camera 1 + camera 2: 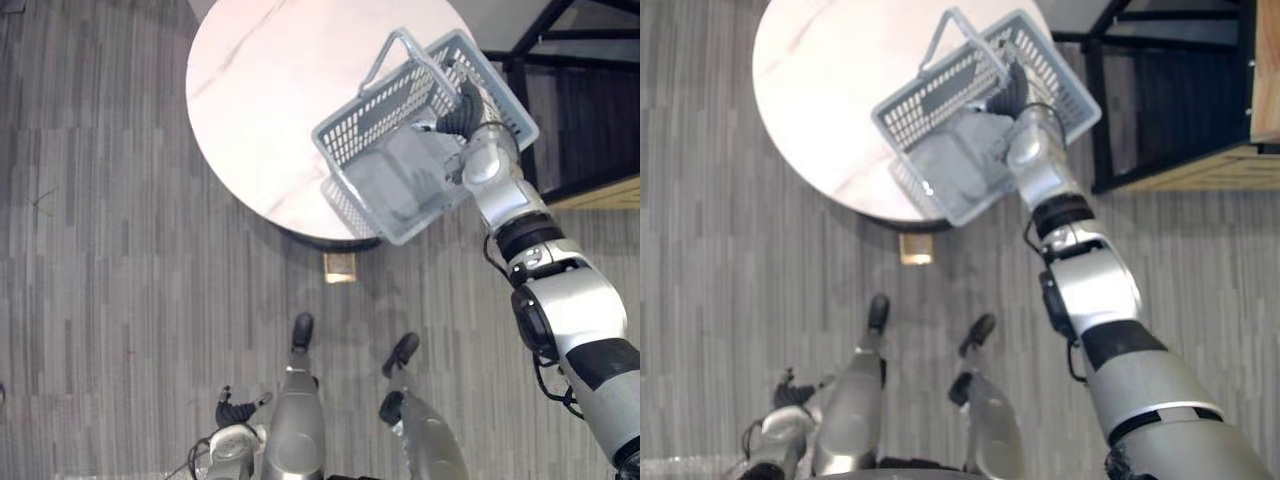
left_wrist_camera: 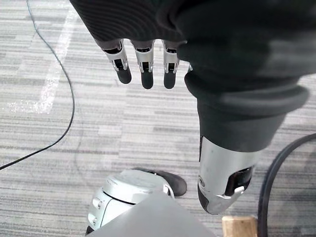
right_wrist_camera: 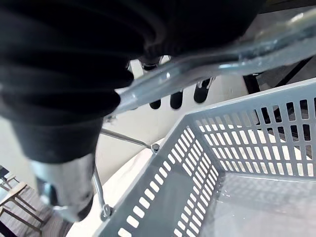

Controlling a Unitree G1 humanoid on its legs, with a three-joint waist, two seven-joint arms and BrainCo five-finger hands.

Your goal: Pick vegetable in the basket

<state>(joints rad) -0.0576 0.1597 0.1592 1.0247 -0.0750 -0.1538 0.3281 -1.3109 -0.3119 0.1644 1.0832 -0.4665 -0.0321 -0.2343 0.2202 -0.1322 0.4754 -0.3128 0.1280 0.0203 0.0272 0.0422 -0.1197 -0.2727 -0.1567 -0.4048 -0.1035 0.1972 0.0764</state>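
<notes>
- Left hand (image 2: 142, 61): hangs low at your side above the carpet floor (image 2: 59, 163). Fingers are straight and loose, with nothing in them. Idle.

- Round pale surface (image 1: 270, 90): spreads out to the left of the working fingers.

- Basket (image 1: 375, 105): grey slotted plastic, directly under the right fingers. It sits tilted at the near-right edge of the surface, with one corner out past the rim. Its floor lies bare. You cannot tell from here where the vegetable is.

- Right hand (image 1: 465, 105): over the basket's far-right rim. In its wrist view the metal handle (image 3: 217, 60) lies across the palm side of the fingers (image 3: 175, 101), and their dark tips show just beyond it. Read that as starting to close round the handle, not yet carrying the basket. How tightly they will close is not clear.

- Dark shelving frame (image 1: 580, 120): close to the right of the fingers, so mind it on any swing.

- Handling, as a judgement:
  - Expect the basket to be light and stiff, with walls that flex a little.
  - The handle is thin, smooth and pivoting, so the load will likely swing and may slide along your fingers.
  - Take hold at the handle's middle so the basket hangs level, and move slowly.
</notes>
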